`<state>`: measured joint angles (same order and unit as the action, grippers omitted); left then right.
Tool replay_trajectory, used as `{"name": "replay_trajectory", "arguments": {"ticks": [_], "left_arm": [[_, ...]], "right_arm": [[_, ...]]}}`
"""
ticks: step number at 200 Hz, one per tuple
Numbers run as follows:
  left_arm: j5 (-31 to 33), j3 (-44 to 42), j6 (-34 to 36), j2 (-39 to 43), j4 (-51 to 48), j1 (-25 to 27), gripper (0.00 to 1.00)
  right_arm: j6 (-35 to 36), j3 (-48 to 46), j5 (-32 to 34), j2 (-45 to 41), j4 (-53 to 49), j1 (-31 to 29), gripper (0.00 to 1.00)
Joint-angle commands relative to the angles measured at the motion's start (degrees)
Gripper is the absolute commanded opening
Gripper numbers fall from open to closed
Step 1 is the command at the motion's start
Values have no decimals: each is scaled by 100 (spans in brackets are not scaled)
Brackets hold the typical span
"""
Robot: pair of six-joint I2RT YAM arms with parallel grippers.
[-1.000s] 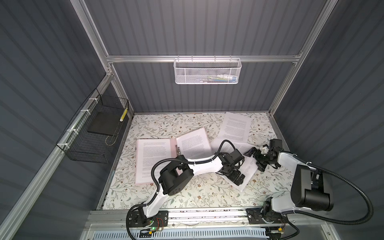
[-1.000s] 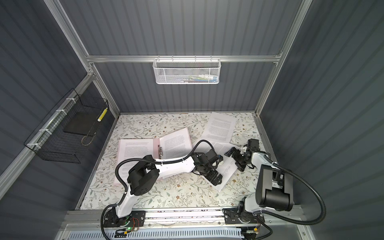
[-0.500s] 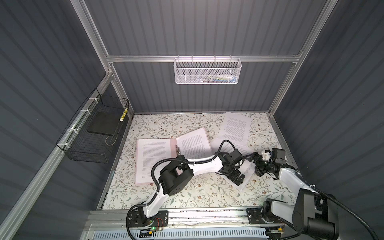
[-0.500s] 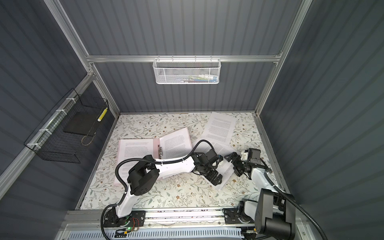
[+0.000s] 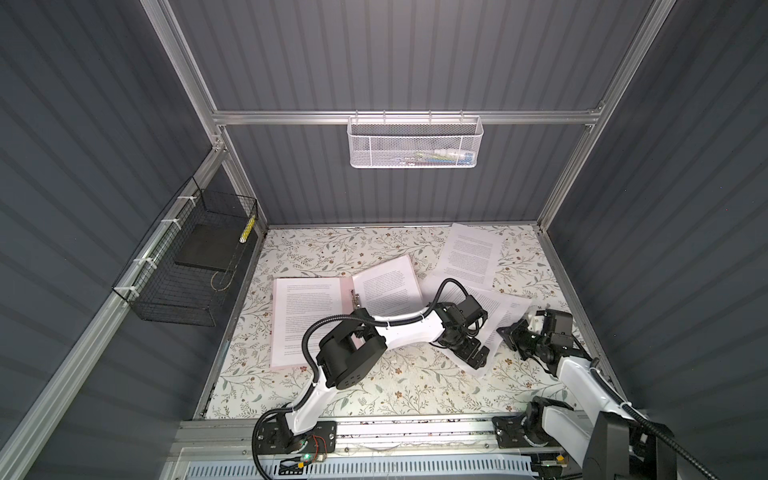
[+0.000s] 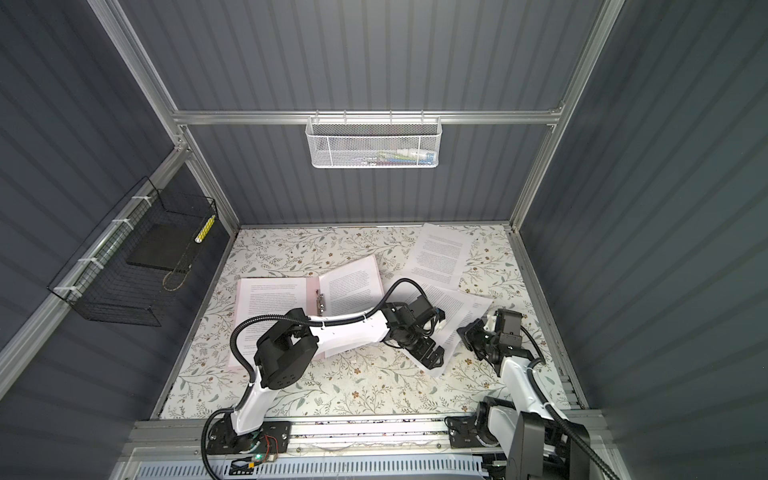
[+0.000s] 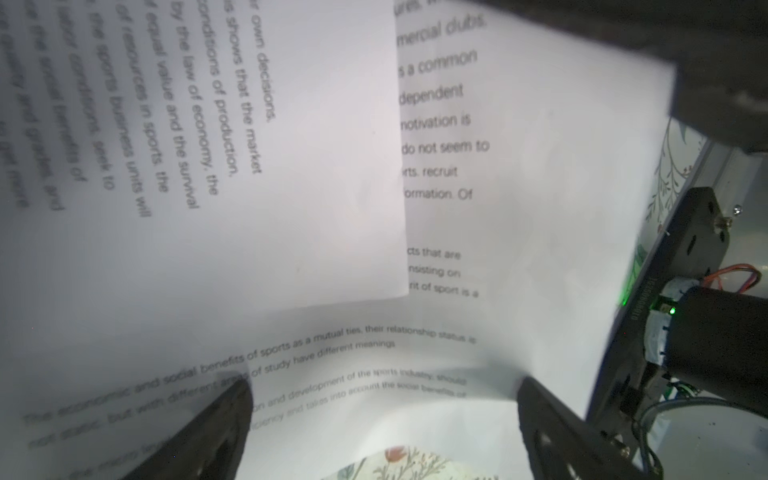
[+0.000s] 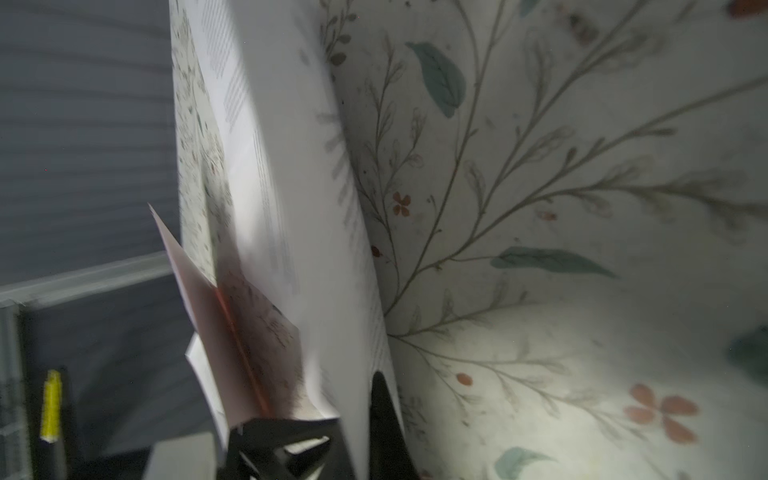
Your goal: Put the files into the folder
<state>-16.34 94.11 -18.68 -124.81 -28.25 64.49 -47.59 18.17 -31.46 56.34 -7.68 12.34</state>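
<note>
My right gripper (image 5: 505,333) has swung in and closed since a second ago, and its fingers now pinch the right edge of the files (image 5: 498,307). On the floral table (image 5: 395,386), the pink folder (image 5: 348,286) lies open at the left, with sheets on both leaves. The loose files overlap to its right, one sheet farther back. My left gripper (image 7: 382,415), fingers spread, hovers over their near corner.

White-shelled left arm (image 5: 409,332) and right arm (image 5: 586,380), black joints (image 5: 353,357), black ribbed cables (image 5: 306,338), black left gripper (image 5: 478,358).
</note>
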Motion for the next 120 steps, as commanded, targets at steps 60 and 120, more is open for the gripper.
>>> {"name": "replay_trajectory", "arguments": {"ticks": [60, 120], "left_arm": [[-865, -4, -518, 987, -24, -87, 100], [678, -848, 102, 3074, -33, -288, 100]], "right_arm": [[733, 818, 356, -1330, -2209, -2, 0], [1451, 2037, 448, -1798, -3586, -10, 0]]}}
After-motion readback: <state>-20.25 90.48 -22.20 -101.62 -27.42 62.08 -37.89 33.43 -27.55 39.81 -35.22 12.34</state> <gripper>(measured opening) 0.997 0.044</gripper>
